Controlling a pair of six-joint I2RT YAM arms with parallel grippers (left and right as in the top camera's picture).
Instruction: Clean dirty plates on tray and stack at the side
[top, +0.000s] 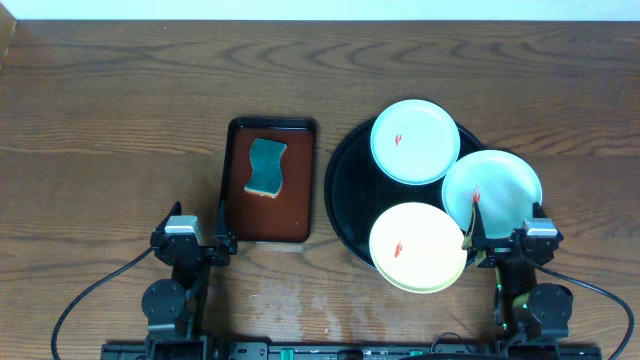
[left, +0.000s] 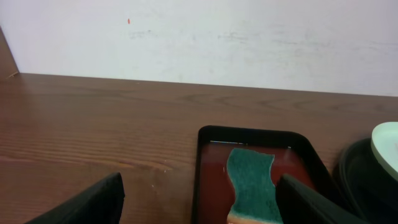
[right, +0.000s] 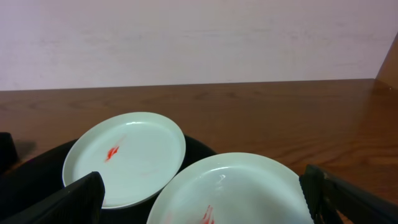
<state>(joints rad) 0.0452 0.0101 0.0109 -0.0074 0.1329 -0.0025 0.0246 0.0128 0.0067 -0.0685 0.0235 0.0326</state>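
Note:
Three plates lie on the round black tray (top: 345, 190): a mint-white plate (top: 415, 141) at the back, a mint-white plate (top: 497, 186) at the right and a pale yellow plate (top: 418, 247) at the front. Each bears a small red smear. My right gripper (top: 502, 243) is open and empty, at the near edge of the right plate (right: 239, 190); the back plate (right: 127, 155) and tray (right: 31, 171) show beyond. My left gripper (top: 197, 240) is open and empty, by the front left corner of the reddish-brown tray (top: 240, 215).
The rectangular reddish-brown tray (left: 214, 168) holds a green sponge (top: 267, 167), also in the left wrist view (left: 252, 180). Dark wood-grain tabletop (top: 110, 130) spreads left and behind. A pale wall (left: 199, 37) stands past the table's far edge.

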